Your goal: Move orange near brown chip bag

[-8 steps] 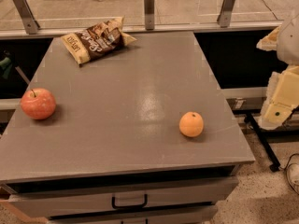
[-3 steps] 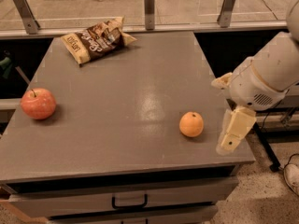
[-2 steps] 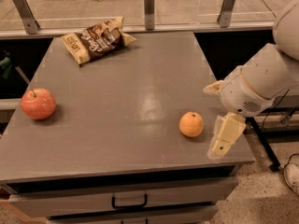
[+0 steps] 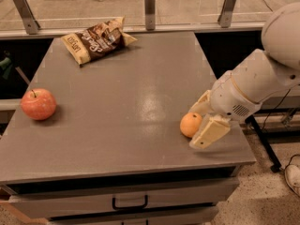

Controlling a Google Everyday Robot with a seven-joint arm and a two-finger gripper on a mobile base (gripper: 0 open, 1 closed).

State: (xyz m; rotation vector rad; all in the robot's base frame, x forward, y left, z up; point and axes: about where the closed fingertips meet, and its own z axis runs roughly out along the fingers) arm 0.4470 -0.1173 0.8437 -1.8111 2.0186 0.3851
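The small orange (image 4: 189, 124) lies on the grey table (image 4: 122, 102) near its front right corner. My gripper (image 4: 202, 120) comes in from the right, right beside the orange. It is open, with one pale finger (image 4: 209, 132) in front of the fruit and the other (image 4: 200, 105) behind it. The white arm (image 4: 255, 86) reaches in from the right edge. The brown chip bag (image 4: 96, 40) lies at the table's far left, well away from the orange.
A red-orange apple (image 4: 38, 104) with a stem sits near the table's left edge. A glass rail with metal posts (image 4: 149, 3) runs behind the table. A drawer with a black handle (image 4: 129, 203) is below the front edge.
The arm has swung in from the right and lower toward the orange; the gripper now sits at the fruit's right side. The orange, apple and bag have not moved.
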